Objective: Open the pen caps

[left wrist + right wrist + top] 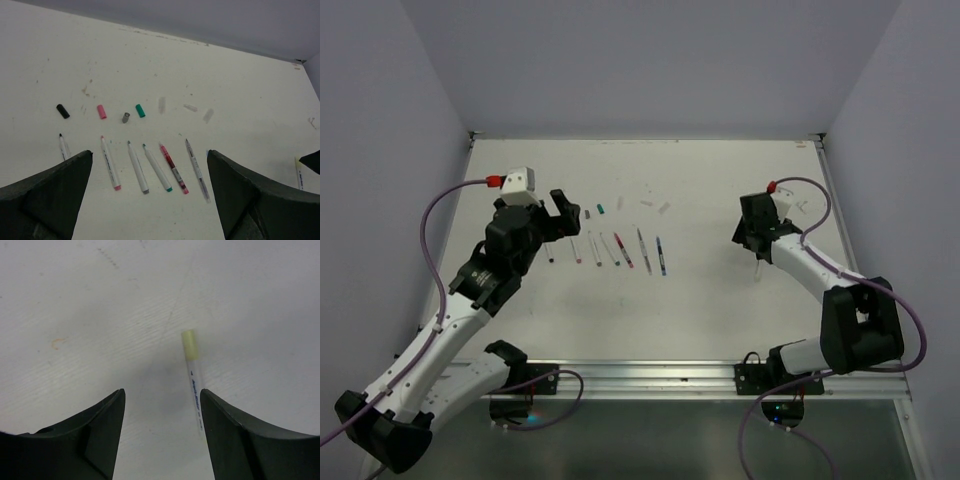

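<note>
My left gripper (150, 154) is spread wide and holds nothing. It looks down on the row of pens (136, 167), whose tips are bare. Their caps (140, 110) lie loose in a line at 12 o'clock from the row: black, pink, grey and green, then three pale ones trailing toward 3 o'clock.

My right gripper (162, 395) is also open and empty. It hangs over what I judge to be the one pen left to do. This capped pen (196, 390) lies flat on the table (75, 300) with its yellow cap (189, 343) on the 12 o'clock end. It sits below the gap between my fingers, toward the finger at 3 o'clock; it does not touch that finger. From overhead it lies at 6 o'clock of my right gripper, well apart from the row, which is out toward 9 o'clock.

I expect the pen to be very light, stiff and slick. Being a round barrel, it would roll or skate away if one finger reached it first, so I would centre the gap over it before closing. The white barrel is the place to hold it, about mid-length and clear of the cap. The cap is short and offers my left gripper little to pinch. It is probably a friction fit, so I would pull straight along the pen rather than bend it off, and squeeze gently so the barrel does not squirt out.
</note>
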`<state>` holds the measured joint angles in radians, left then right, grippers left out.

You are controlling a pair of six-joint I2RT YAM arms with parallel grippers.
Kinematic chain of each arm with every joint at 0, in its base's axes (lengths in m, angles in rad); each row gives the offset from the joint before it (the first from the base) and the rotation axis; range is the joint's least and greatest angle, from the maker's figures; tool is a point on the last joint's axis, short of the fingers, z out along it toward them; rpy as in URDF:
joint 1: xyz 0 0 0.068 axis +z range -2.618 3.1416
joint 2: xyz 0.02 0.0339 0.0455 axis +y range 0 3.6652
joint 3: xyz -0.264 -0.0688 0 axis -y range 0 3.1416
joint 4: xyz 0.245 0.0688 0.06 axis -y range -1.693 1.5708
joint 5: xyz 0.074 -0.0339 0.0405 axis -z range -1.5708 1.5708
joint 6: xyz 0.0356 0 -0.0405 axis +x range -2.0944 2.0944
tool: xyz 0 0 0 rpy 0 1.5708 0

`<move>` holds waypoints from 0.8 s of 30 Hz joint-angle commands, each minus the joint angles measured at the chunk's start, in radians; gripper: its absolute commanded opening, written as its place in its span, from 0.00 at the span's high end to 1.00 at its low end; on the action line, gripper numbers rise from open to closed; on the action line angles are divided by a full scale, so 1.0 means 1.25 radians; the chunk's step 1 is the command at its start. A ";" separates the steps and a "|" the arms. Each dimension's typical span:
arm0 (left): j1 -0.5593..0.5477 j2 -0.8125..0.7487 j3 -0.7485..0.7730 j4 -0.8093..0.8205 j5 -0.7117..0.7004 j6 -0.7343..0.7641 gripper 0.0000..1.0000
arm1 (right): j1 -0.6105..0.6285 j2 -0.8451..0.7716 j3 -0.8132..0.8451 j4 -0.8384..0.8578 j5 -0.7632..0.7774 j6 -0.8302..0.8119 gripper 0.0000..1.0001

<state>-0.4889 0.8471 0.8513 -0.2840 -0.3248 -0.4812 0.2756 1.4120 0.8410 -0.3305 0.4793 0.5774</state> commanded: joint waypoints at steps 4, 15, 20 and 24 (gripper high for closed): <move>0.006 -0.003 -0.020 -0.034 -0.011 0.033 0.00 | -0.114 -0.030 -0.047 -0.042 -0.062 0.039 0.39; 0.006 0.012 -0.026 -0.017 0.033 0.038 0.00 | -0.154 0.029 -0.080 -0.008 -0.111 0.031 0.54; 0.006 0.018 -0.032 -0.012 0.048 0.032 0.00 | -0.153 0.068 -0.084 -0.001 -0.155 0.020 0.60; 0.006 0.029 -0.033 -0.004 0.068 0.030 0.00 | -0.153 0.099 -0.080 0.010 -0.192 0.008 0.67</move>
<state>-0.4889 0.8753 0.8196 -0.3222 -0.2726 -0.4595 0.0883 1.5024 0.7456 -0.3386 0.3035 0.5991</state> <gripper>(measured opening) 0.997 0.357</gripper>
